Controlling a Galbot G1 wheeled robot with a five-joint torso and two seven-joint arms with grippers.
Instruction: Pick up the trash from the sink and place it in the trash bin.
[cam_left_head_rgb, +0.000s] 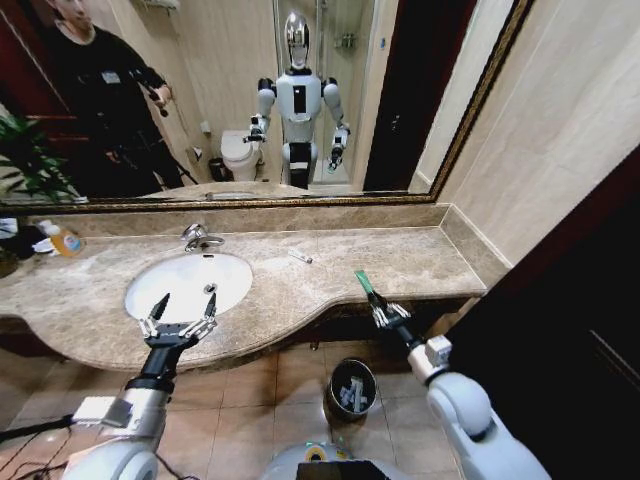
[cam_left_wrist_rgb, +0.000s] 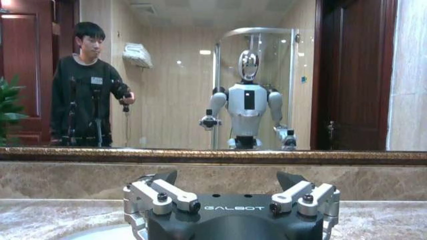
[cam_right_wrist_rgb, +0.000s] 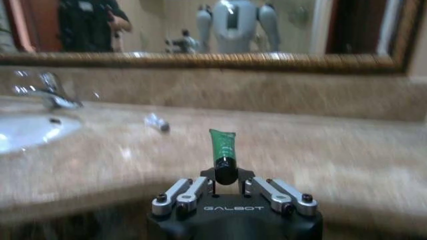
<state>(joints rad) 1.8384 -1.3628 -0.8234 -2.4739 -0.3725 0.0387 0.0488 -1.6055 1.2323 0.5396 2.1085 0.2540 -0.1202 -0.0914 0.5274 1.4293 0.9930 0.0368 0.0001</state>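
**Green packet pinched, bin waiting below**

My right gripper (cam_right_wrist_rgb: 225, 184) has its fingers drawn in tight on the little green packet (cam_right_wrist_rgb: 223, 145), pinching it at its lower end so the rest stands up and away from the jaws. In the head view that packet (cam_left_head_rgb: 364, 283) pokes out over the front edge of the marble counter (cam_left_head_rgb: 420, 262), with my right gripper (cam_left_head_rgb: 385, 312) just off the counter's lip. I'd judge it very light, small and fairly stiff, probably slick foil or plastic, so a firm pinch low down like this suits it; a loose grip could let it slide out.

The trash bin (cam_left_head_rgb: 351, 387) sits on the floor below and a little to the left of that gripper, already with something pale inside. So the packet hangs above and beside the bin, not yet over its mouth.

Over at the sink (cam_left_head_rgb: 190, 282), my left gripper (cam_left_head_rgb: 180, 311) hovers at the near rim with fingers spread wide, holding nothing. A small white piece (cam_left_head_rgb: 299, 257) lies on the counter beside the basin, well clear of both grippers.
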